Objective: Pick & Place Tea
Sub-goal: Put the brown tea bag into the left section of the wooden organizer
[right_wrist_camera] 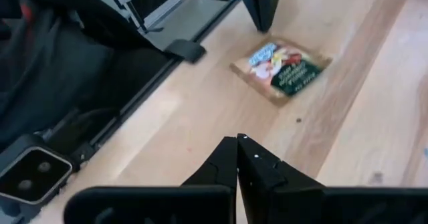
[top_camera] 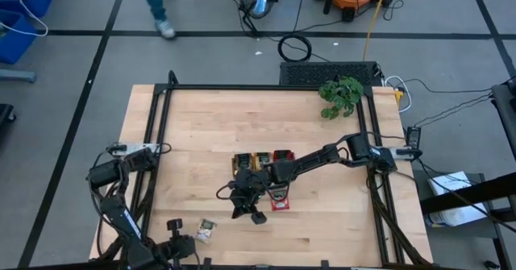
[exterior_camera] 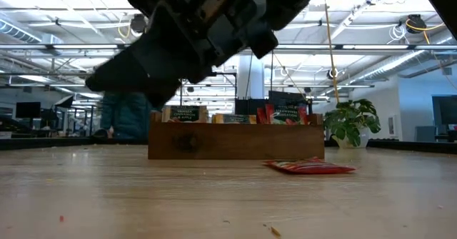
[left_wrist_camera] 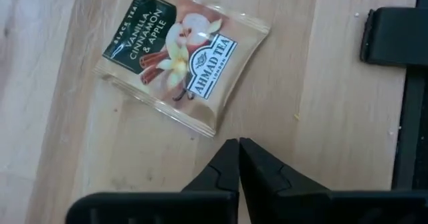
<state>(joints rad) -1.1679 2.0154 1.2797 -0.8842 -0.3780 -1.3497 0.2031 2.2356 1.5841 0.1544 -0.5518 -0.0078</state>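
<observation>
From above, the right arm reaches in across the wooden table [top_camera: 201, 117] to its middle, its right gripper [top_camera: 256, 217] hanging just in front of the long brown tray [top_camera: 262, 160], fingers pressed together on nothing; the left gripper [top_camera: 179, 236] sits low at the near edge, also pinched together and empty, with a Vanilla, Cinnamon & Apple sachet [top_camera: 207, 230] lying flat just beside it; only the left wrist view makes that sachet's [left_wrist_camera: 182, 58] print readable, an Ahmad Tea label with a dark green corner, the packet lying clear of the closed fingertips [left_wrist_camera: 227, 158] and turned cornerwise to the plank grain, one corner aimed toward them; being square, it has no long axis to speak of; the right wrist view catches the same sachet [right_wrist_camera: 281, 68] farther off with the tip of the left gripper [right_wrist_camera: 259, 9] beside it, and its own closed fingertips [right_wrist_camera: 235, 154] over bare wood; a red sachet [top_camera: 279, 200] lies flat on the table just in front of the tray, near the right gripper; the low view shows this red sachet [exterior_camera: 310, 167] resting apart from the tray [exterior_camera: 235, 140], and shows what the top view blurs: sachets standing upright in the tray's compartments, faces toward the camera; it also shows the leafy plant [exterior_camera: 351, 123] beyond the tray, which from above stands at the far right corner [top_camera: 340, 95]; a person's legs [top_camera: 157, 4] show on the floor beyond the table
</observation>
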